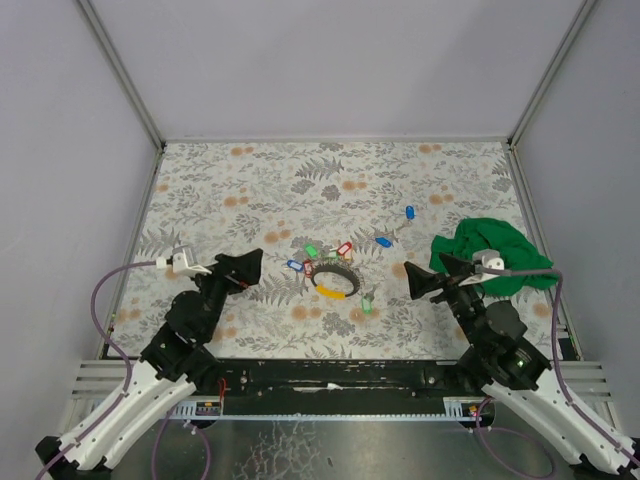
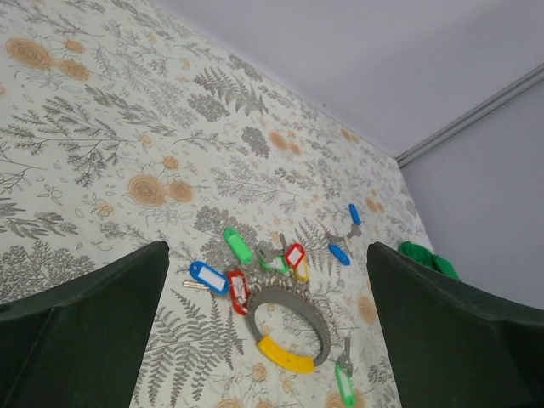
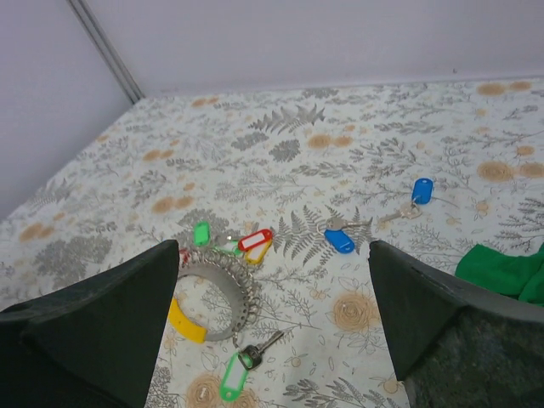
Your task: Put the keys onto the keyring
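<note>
We saw the left gripper (image 1: 254, 271) and right gripper (image 1: 416, 280) spread wide and empty at nine and three o'clock of the keyring (image 1: 333, 281), likely poised to thread on the keys (image 1: 384, 241) lying loose toward its one and five o'clock.

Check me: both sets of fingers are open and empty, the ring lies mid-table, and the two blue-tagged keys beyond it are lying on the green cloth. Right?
Not quite. Those two blue-tagged keys lie on the patterned table, apart from the green cloth, as the right wrist view shows. The rest stands.
</note>
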